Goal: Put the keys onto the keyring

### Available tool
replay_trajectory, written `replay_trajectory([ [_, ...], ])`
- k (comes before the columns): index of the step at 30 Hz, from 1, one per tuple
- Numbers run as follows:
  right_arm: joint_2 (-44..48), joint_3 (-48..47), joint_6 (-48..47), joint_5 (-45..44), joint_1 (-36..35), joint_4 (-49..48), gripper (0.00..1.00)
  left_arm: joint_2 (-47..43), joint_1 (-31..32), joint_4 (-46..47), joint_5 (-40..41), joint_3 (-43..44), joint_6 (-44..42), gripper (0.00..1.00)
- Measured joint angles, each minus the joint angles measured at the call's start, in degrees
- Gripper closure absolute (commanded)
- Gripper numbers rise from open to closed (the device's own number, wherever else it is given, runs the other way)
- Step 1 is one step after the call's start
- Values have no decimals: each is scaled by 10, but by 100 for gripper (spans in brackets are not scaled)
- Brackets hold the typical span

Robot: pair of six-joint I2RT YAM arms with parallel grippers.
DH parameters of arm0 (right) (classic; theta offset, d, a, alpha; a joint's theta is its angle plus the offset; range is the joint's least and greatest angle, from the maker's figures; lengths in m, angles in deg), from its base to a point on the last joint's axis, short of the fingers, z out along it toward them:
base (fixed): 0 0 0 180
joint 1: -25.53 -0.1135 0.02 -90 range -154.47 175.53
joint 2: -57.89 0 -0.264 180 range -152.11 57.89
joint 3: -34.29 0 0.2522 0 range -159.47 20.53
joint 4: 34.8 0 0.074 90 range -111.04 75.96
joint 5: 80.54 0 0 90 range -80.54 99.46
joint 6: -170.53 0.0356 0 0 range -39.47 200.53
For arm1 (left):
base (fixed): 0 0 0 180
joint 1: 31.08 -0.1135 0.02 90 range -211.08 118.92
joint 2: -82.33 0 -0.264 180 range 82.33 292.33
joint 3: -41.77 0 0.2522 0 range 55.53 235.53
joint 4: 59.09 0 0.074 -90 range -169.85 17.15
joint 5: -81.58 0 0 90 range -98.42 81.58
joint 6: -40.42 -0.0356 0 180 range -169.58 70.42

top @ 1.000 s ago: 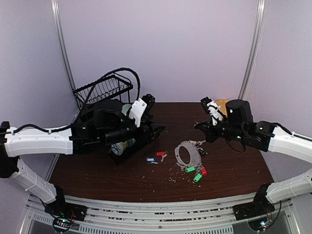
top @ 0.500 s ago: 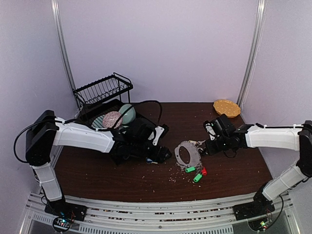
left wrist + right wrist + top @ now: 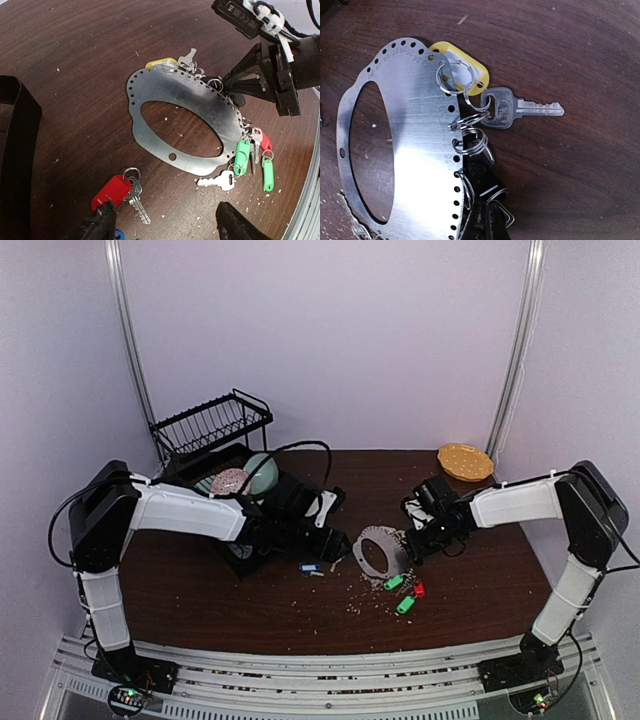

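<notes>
The keyring [image 3: 378,565], a flat silver oval plate, lies mid-table and also shows in the left wrist view [image 3: 165,90] and the right wrist view [image 3: 420,150]. Keys with a yellow tag [image 3: 465,70], green tags [image 3: 242,152] and a red tag [image 3: 266,141] hang from its rim. A loose red-tagged key [image 3: 111,191] and a blue tag [image 3: 310,567] lie left of it. My left gripper [image 3: 165,227] is open just above the table, its fingers above the loose red tag. My right gripper [image 3: 490,225] is shut on a black key tag [image 3: 485,172] at the ring's right rim.
A black dish rack [image 3: 212,425] stands at the back left, with a pink bowl [image 3: 230,480] and a teal bowl [image 3: 262,472] in front of it. A yellow-orange plate [image 3: 465,460] sits at the back right. White crumbs are scattered around the keyring.
Both arms came down from near the camera to the table. My left gripper now sits over the loose red key; my right gripper has reached the keyring's right rim.
</notes>
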State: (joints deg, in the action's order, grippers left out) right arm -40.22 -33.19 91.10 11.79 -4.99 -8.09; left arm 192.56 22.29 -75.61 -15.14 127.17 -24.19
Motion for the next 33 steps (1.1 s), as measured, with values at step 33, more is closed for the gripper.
replay_trajectory([
  [33, 39, 73, 107, 258, -128, -112, 100, -33, -47, -124, -22, -80, -18, 35],
])
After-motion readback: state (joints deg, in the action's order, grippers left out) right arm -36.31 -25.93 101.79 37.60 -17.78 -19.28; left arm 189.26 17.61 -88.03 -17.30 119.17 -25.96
